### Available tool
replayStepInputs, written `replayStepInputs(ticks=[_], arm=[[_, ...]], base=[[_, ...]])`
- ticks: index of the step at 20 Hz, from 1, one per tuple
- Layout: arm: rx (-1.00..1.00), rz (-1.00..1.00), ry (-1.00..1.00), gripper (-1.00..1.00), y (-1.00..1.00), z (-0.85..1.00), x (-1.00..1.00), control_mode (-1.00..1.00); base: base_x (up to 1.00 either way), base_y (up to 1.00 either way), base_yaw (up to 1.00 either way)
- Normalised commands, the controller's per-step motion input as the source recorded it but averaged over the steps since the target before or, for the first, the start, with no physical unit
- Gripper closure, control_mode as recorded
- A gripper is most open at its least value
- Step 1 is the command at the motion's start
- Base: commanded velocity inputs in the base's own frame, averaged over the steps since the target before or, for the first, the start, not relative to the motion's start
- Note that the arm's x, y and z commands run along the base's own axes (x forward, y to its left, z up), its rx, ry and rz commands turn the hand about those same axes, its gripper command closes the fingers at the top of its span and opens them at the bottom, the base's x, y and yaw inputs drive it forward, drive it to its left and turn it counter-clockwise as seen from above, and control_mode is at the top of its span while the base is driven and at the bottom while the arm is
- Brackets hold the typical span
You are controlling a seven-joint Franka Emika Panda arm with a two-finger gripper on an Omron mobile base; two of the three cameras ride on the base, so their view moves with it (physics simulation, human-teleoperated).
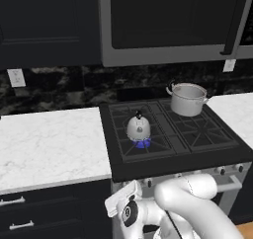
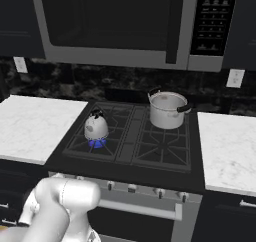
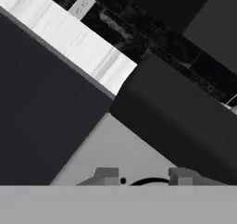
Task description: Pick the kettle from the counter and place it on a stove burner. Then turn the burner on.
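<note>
The kettle [image 1: 138, 128] is sitting upright on the front-left stove burner [image 1: 144, 145] of the black cooktop [image 1: 232, 145], and a blue flame [image 1: 143, 143] is showing at its base. Its black knob and handle are pointing straight up, so the long axis is running vertically; I cannot tell which way a spout is facing. It is standing well inside the grate, clear of the cooktop's front and left edges. A steel pot [image 1: 188, 99] is occupying the back-right burner, well apart from the kettle, leaving the front-right and back-left grates open. To the left, the white marble counter [image 1: 49, 144] is spreading wide, its edge meeting the cooktop's side. Another stretch of counter is lying to the right of the stove. Overhead, the microwave [image 2: 120, 26] is hanging above the burners. The arm is folding low in front of the stove's knob row [image 2: 132, 188]. In the hand view, the gripper [image 3: 144, 176] is showing two finger tips standing apart with a gap between them and nothing pinched, facing the stove's front below the counter edge.
</note>
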Motion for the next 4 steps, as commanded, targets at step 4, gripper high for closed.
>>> replayStepInputs(ticks=[4], arm=[[-0.15,0.24,-0.21,1.00,0.13,0.09,-0.73,-1.00]], base=[[0.00,0.00,0.00]])
